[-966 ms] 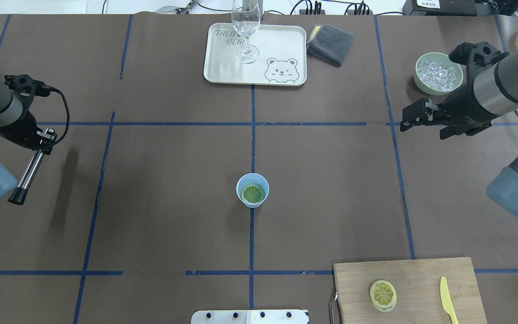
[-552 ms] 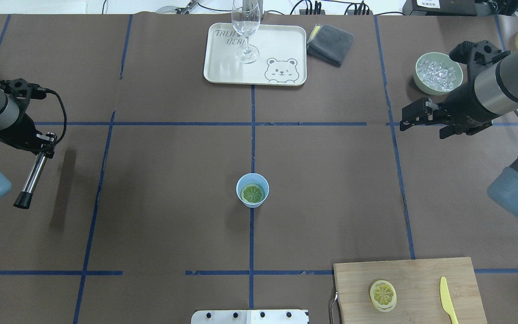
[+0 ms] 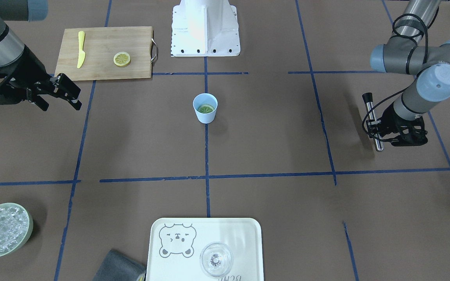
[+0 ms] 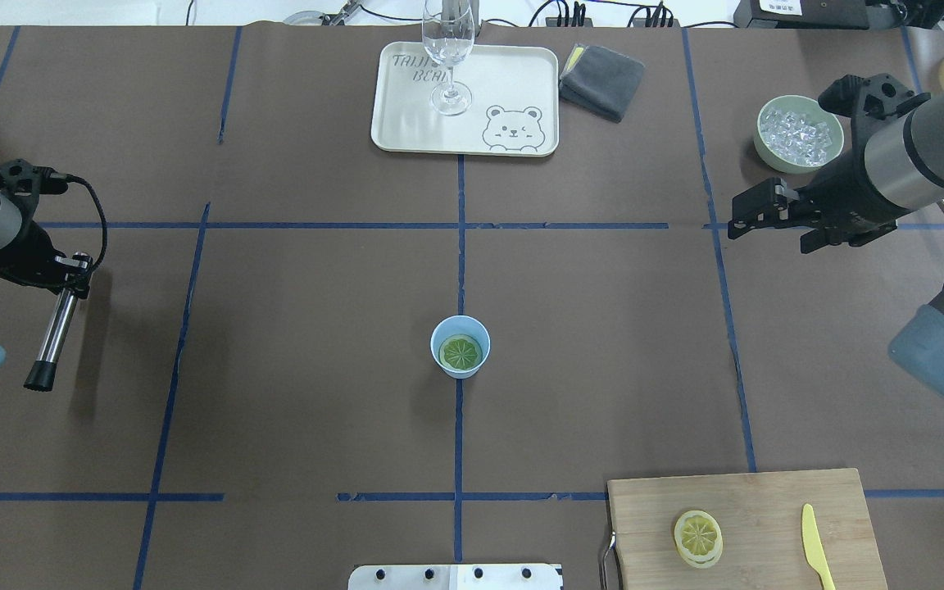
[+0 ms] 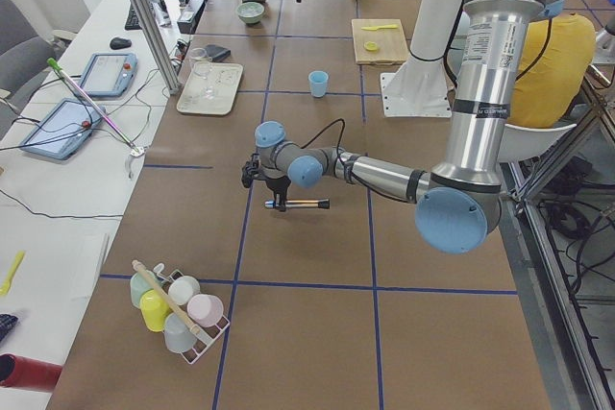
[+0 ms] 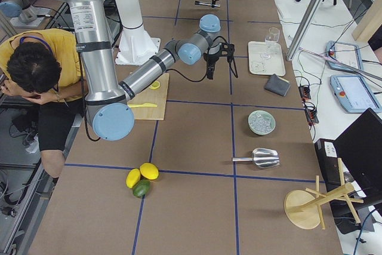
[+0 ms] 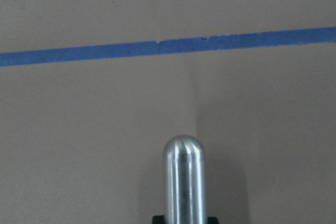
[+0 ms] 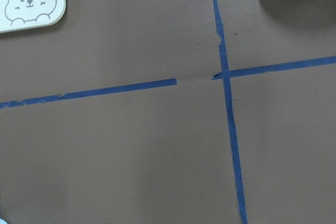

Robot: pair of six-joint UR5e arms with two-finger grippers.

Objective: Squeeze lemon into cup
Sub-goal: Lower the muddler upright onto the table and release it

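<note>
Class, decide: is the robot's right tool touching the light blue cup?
Apart. The overhead view shows the right tool far to the side of the cup, a wide gap between them.

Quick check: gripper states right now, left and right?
Left gripper: closed, holding the metal rod.
Right gripper: open, holding nothing.

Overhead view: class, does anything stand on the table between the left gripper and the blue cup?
Nothing visible does. Between the left gripper, shut on a metal rod, and the cup lies only bare brown table cover. The lemon slice lies on the cutting board.
</note>
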